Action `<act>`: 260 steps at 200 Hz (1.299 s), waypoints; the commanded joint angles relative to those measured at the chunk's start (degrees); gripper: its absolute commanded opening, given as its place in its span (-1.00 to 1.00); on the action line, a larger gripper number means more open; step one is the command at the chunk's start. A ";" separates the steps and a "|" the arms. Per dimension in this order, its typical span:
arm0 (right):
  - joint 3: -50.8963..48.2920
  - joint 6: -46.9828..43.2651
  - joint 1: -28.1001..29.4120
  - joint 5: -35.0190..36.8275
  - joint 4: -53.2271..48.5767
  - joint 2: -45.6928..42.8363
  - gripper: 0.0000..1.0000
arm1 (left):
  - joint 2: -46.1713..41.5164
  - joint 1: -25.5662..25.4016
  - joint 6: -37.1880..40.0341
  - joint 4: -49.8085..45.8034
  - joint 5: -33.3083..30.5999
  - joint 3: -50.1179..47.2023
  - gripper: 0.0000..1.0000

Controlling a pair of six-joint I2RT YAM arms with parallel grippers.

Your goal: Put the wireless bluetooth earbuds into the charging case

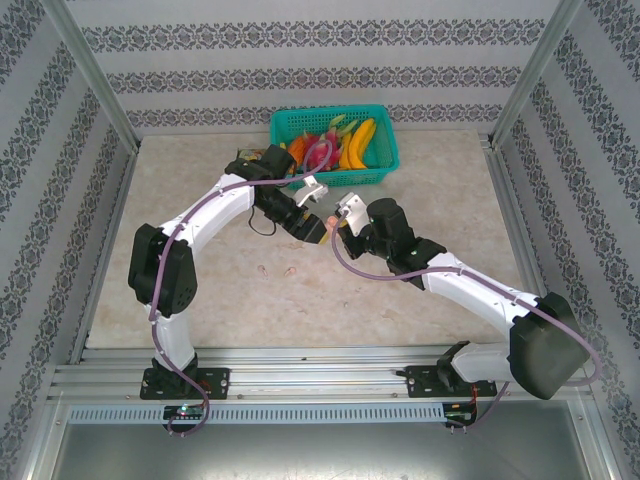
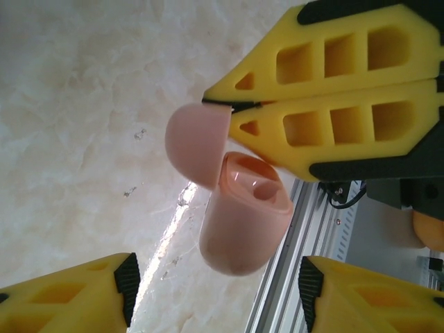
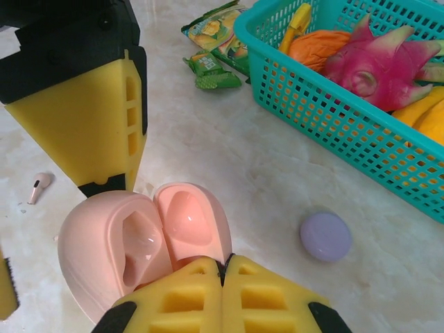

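Bright, even light washes the pale worktop point(image 1: 450, 200) in the top view, where the arms cast only faint, soft shadows and the frame posts lean outward toward the corners from perspective. In the left wrist view a white streak of glare runs across the worktop beside the pink case point(image 2: 243, 236), whose edges look slightly soft. In the right wrist view its glossy hollows carry small highlights, and the teal basket point(image 3: 347, 104) is crisp and richly saturated.

white arm links point(image 1: 470, 290), black joints point(image 1: 160, 265), lilac cables point(image 1: 352, 271); yellow plastic tool fingers point(image 2: 333, 62), windowed, black mounts.
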 commanded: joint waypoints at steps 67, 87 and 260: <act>0.41 1.75 0.48 -2.80 1.75 0.79 -1.00 | 3.61 -1.09 -0.22 1.15 2.45 2.53 0.11; 0.48 1.65 0.48 -2.84 1.67 0.96 -1.00 | 3.95 -1.31 -0.34 1.19 2.71 2.88 0.07; 1.31 1.83 0.51 -2.01 1.23 2.27 -1.00 | 3.92 -1.93 -0.66 2.35 5.25 2.62 -0.51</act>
